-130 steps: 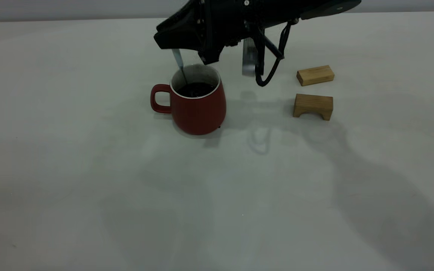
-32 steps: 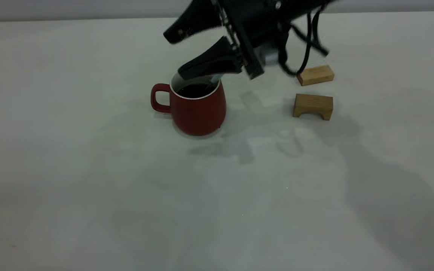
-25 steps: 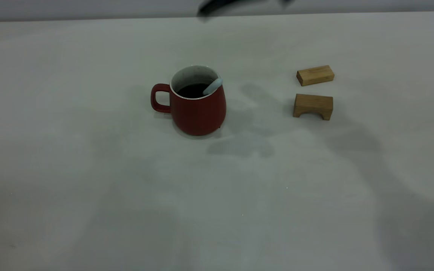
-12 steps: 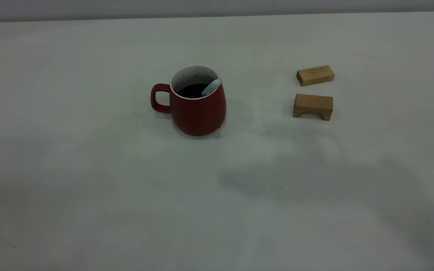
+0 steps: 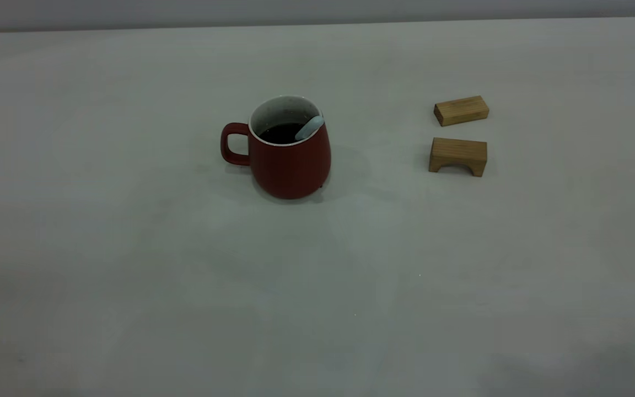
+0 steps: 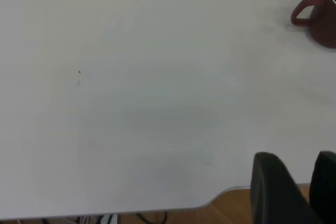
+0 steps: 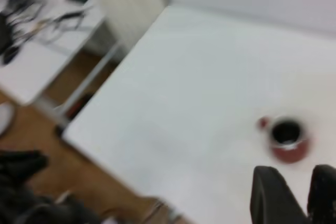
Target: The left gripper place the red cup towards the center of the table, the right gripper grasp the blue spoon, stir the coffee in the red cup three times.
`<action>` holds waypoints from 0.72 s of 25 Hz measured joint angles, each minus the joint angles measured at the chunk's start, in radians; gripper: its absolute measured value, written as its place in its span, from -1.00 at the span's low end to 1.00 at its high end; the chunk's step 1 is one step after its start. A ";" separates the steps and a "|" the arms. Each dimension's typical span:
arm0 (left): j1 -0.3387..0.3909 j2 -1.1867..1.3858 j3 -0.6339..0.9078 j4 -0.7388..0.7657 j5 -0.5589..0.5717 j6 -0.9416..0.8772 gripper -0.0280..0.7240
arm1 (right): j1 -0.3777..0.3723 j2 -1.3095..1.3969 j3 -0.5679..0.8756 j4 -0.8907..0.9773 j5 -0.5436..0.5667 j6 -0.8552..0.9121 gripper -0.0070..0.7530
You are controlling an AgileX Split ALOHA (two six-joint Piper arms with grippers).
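Where coffee (image 5: 281, 132) fills it, unmarked red cup (image 5: 290, 160).

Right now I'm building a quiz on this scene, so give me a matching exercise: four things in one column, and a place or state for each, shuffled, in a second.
Things:
1. blue spoon
2. red cup
3. arched wooden block
4. flat wooden block

Places or states:
A. lies farthest back on the table, at the exterior view's right
B. stands upright, handle toward the exterior view's left, coffee inside
C. leans on the rim, its lower end in the cup
D. stands just in front of the other block

Pairs: 1-C, 2-B, 3-D, 4-A
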 joint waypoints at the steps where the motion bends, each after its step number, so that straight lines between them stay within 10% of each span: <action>1: 0.000 0.000 0.000 0.000 0.000 0.000 -0.28 | -0.002 -0.061 0.035 -0.037 0.000 0.000 -0.43; 18: 0.000 0.000 0.000 0.000 0.000 0.000 -0.28 | -0.292 -0.776 0.855 -0.401 0.000 -0.026 -0.38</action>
